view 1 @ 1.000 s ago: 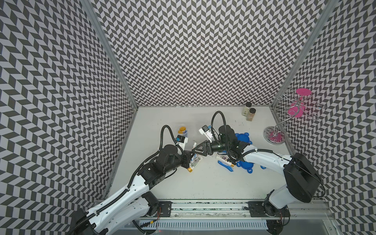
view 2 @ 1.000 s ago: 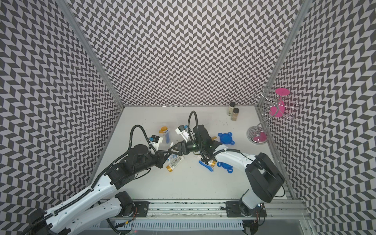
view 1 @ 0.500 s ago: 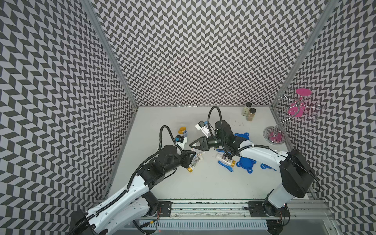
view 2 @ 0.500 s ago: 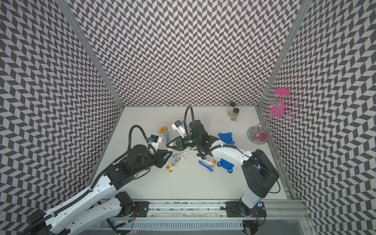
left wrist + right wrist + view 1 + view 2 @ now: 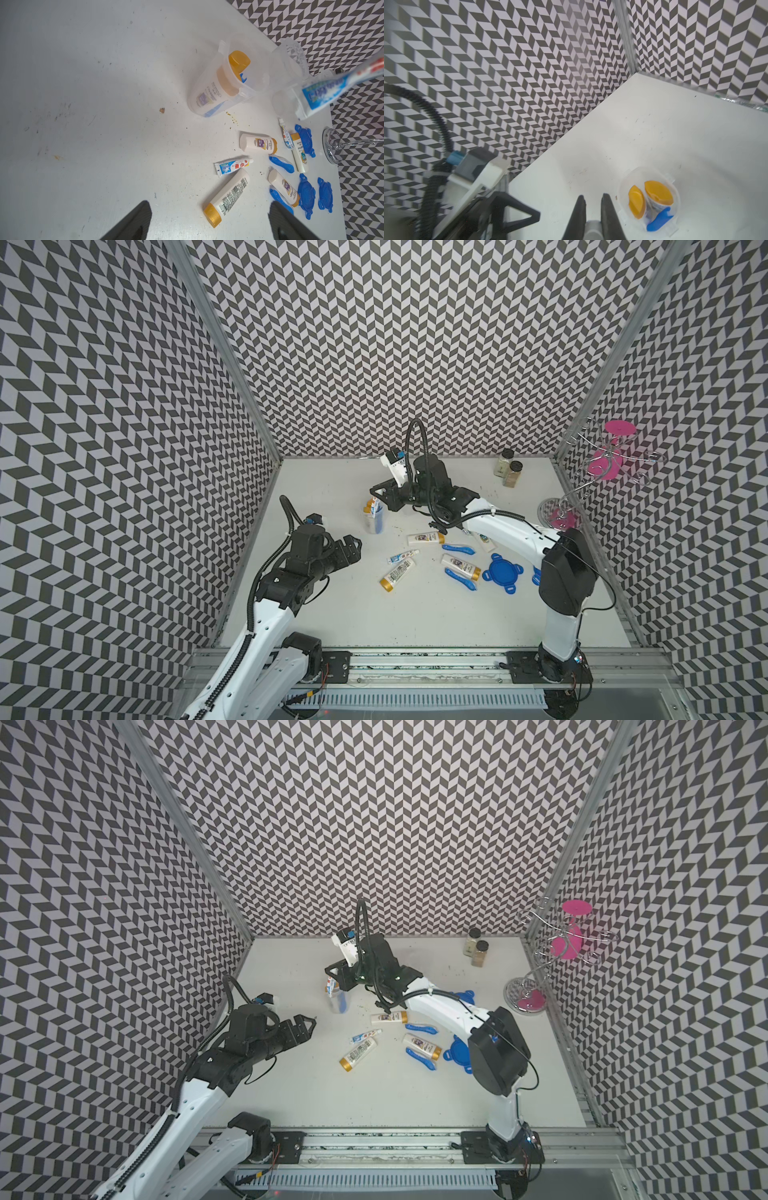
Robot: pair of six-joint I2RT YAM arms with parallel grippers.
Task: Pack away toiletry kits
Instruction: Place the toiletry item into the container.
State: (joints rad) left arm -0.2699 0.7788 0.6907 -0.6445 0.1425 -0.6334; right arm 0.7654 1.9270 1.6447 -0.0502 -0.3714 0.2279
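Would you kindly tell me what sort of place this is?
Probably a robotics test cell, not a home: chevron-patterned panels wall in a white table, and a left arm and a right arm stand on a rail along its front.

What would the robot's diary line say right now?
left gripper open, empty | right gripper shut on toothpaste tube | tube near clear cup

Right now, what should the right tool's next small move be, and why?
Probably nudge the right tool sideways so the white-blue toothpaste tube it grips hangs over the clear plastic cup. In the right wrist view the cup's mouth sits off to one side of the tool, with two white tubes with gold caps and a blue toothbrush inside, leaving little room.
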